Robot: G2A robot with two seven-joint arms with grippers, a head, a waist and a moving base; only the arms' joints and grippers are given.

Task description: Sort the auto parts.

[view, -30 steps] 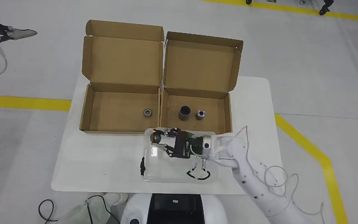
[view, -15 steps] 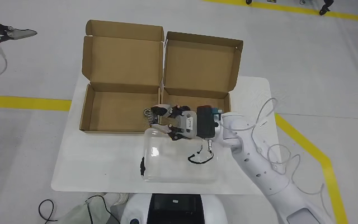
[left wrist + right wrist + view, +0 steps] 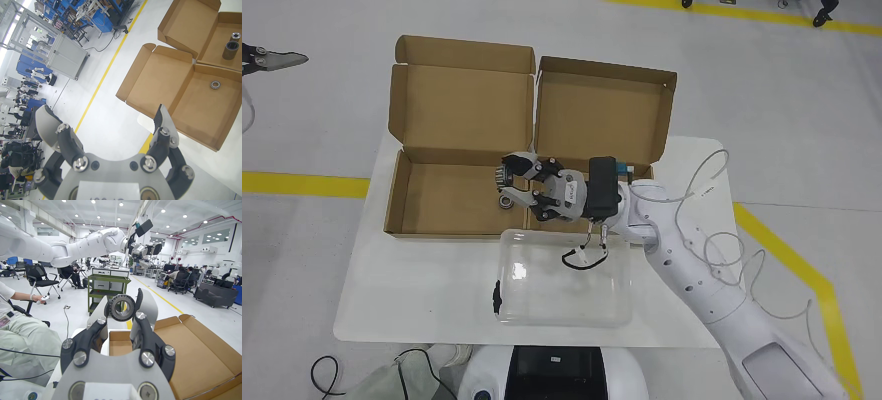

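Observation:
My right gripper (image 3: 121, 306) is shut on a steel roller bearing (image 3: 122, 310). In the top view that gripper (image 3: 514, 183) hangs over the right end of the left cardboard box (image 3: 427, 195), toward its back. Another bearing (image 3: 215, 84) lies on that box's floor. The right cardboard box (image 3: 627, 205) holds a dark sleeve (image 3: 230, 50) and a small silver bushing (image 3: 236, 36). My left gripper (image 3: 102, 115) is open and holds nothing, high up and off to the left of the boxes. It also appears far off in the right wrist view (image 3: 149, 253).
A clear plastic container (image 3: 562, 280) stands on the white table (image 3: 392, 290) in front of the boxes, under the right arm. Both box lids stand open at the back. A person sits beside the table with a controller (image 3: 42, 299) in one hand.
The right gripper has lifted out of the clear container with the bearing and moved back and left, to above the left box. The left box's bearing has not moved.

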